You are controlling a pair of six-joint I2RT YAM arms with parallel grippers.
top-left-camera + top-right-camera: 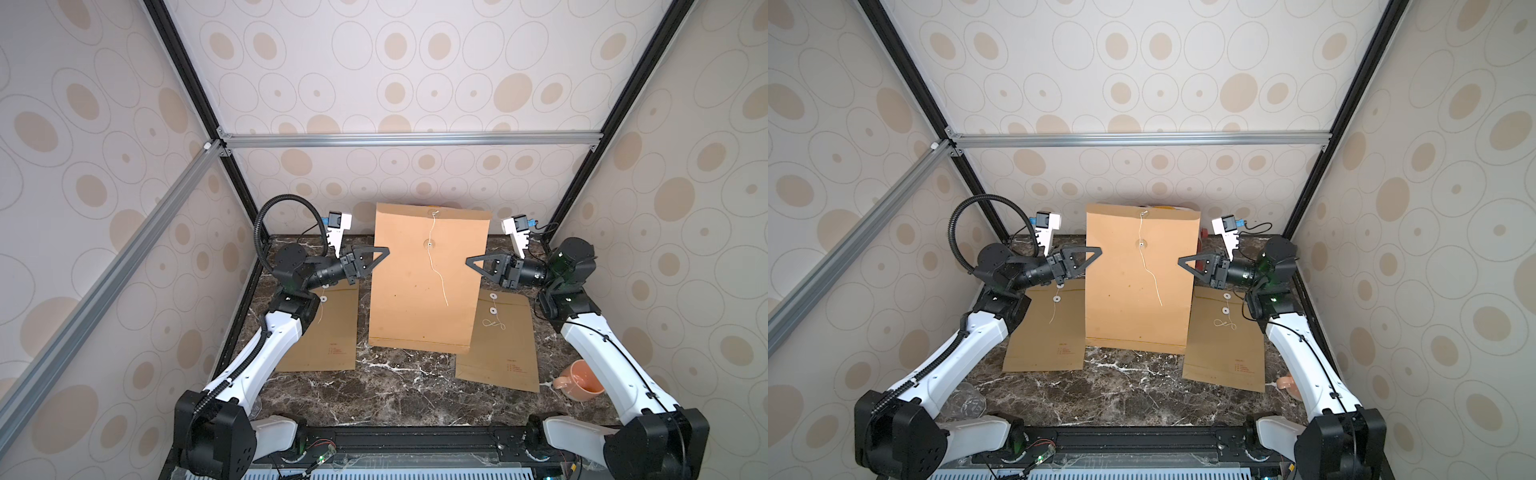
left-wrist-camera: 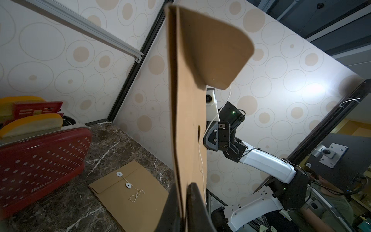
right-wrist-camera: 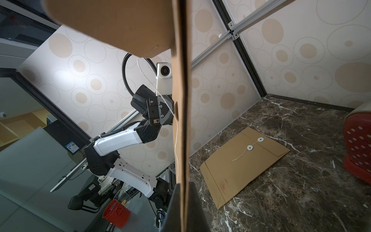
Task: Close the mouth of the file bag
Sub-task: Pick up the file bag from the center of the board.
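Centre of both top views, file bag point(image 1: 428, 278) point(image 1: 1138, 291): held upright in the air with its lower edge above the dark marble counter point(image 1: 395, 390), flap at the top, clasp side facing the camera.
string point(image 1: 437, 270): hangs loose from the flap's button down the bag's face, its end free.
left gripper point(image 1: 384, 251): frame left, tip at the bag's left edge, about mid-height.
right gripper point(image 1: 471, 262): frame right, tip at the bag's right edge, about level with the left gripper.
flat envelopes: one lies lower left of the bag point(image 1: 328, 332), partly under the left arm; one lies lower right point(image 1: 503, 345).
mug point(image 1: 579, 380): orange, lower right, just beside the right arm.
Left wrist view, file bag point(image 2: 186, 120): edge-on, running up the frame's centre.
flap point(image 2: 210, 50): curls away from the bag's body at the top, so the mouth is not closed.
left gripper point(image 2: 183, 192): bottom centre, fingers on both sides of the bag's edge, not yet pinching it.
toaster point(image 2: 40, 160): red, frame left, yellow slices in its slots.
Right wrist view, file bag point(image 3: 180, 120): edge-on up the centre, flap curling toward the upper left.
right gripper point(image 3: 184, 190): bottom centre, fingers clamped on the bag's edge.
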